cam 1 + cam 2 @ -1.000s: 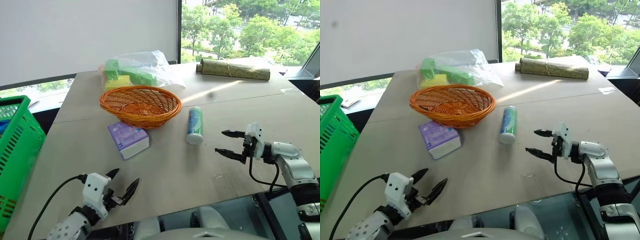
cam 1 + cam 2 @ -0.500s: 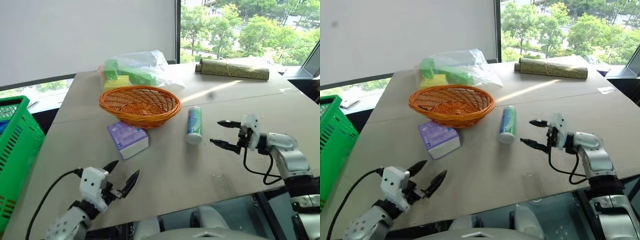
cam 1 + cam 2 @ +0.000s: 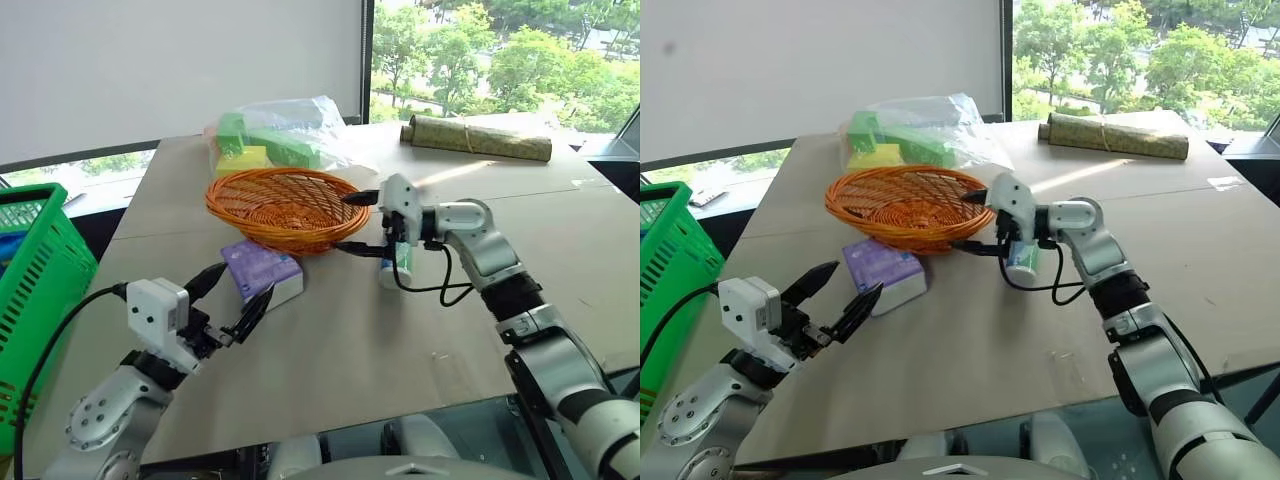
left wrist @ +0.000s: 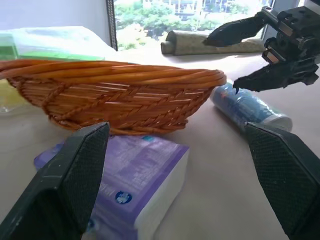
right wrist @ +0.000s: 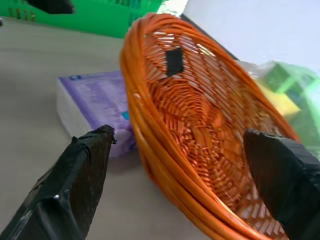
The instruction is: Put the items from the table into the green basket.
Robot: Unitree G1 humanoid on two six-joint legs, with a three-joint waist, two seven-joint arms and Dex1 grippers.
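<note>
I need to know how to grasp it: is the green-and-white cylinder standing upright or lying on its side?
Lying on its side. The cylinder rests lengthwise on the table, beside the orange wicker basket.

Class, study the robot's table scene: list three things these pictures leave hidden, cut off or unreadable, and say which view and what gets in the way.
1. Green basket: cut off by the left edge of the eye views; its contents can't be judged.
2. Cylinder: in the left eye view the right end effector and its wrist cover the upper part.
3. Purple packet: in the left wrist view the print is too blurred to read, and the orange wicker basket hides its far end.
</note>
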